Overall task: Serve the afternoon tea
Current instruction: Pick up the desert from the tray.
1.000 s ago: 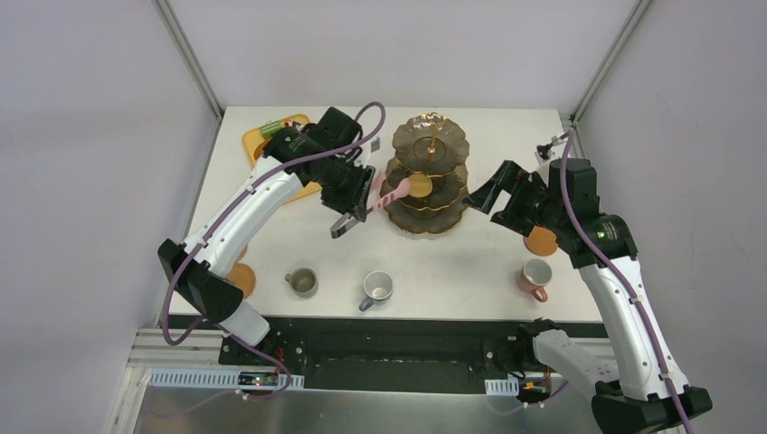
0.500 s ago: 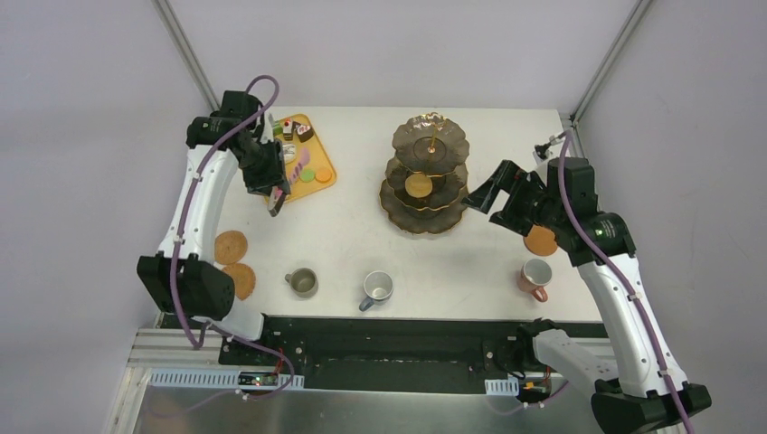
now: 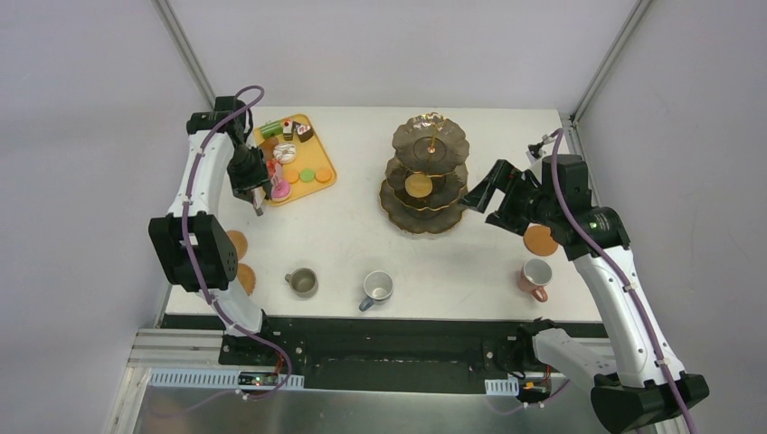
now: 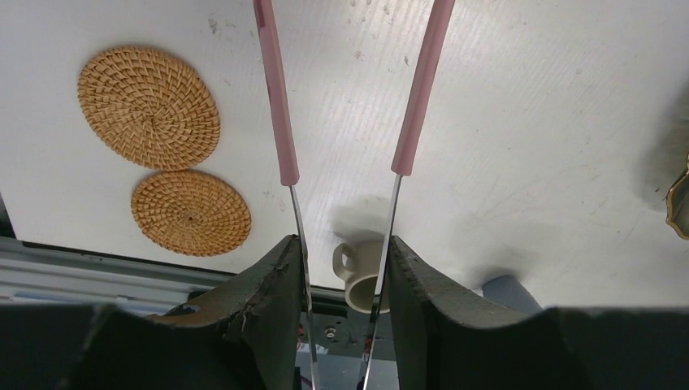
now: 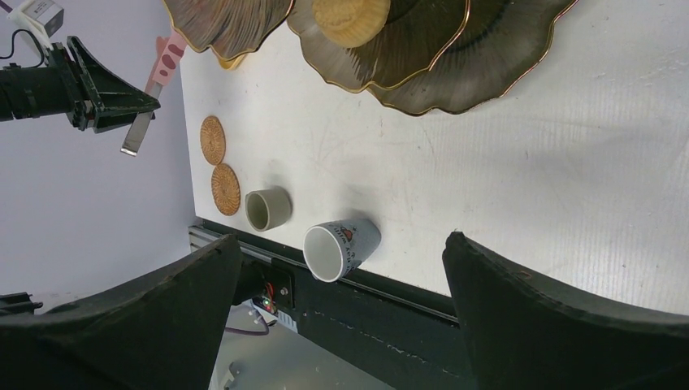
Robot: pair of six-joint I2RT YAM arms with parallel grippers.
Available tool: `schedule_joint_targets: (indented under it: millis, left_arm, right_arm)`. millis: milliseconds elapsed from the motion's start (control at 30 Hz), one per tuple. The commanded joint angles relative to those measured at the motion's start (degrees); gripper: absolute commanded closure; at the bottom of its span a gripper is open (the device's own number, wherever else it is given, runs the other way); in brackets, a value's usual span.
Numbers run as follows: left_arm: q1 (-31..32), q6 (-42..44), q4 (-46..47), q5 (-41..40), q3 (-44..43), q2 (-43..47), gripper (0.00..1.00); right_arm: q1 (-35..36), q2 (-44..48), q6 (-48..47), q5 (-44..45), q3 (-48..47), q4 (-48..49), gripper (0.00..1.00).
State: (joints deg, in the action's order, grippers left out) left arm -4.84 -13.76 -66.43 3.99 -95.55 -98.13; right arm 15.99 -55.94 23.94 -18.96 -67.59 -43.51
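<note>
Overhead view spans the table (image 3: pixel 353 226); 2 wrist views look down, sharing coasters (image 4: pixel 149 107).

We view white rectangular table (image 3: pixel 362 231) from above, surface scuffed. We note plain pale lilac-grey walls (image 3: pixel 90 136) on three sides, aluminium posts (image 3: pixel 185 54) at both far corners, black rail (image 3: pixel 389 336) along near edge, brushed metal sheet (image 3: pixel 362 411) below. Lighting even, shadows soft.

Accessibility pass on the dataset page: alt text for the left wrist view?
The left tool grips pink-tipped tongs, their arms spread, over a white table. Two woven coasters lie at left; an olive mug shows between the tong arms.
</note>
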Motion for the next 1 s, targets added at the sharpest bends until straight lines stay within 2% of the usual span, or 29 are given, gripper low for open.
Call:
schedule_joint_targets:
  millis: [0, 967]
  left_arm:
    - [0.4, 1.4, -1.7, -2.2, -0.1, -1.3, 0.60]
    - [3.1, 1.3, 1.4, 1.7, -0.6, -5.7, 0.62]
  right_arm:
    - [0.7, -0.3, -0.4, -0.6, -0.8, 1.4, 0.01]
    - [0.8, 0.4, -0.6, 0.5, 0.4, 2.1, 0.01]
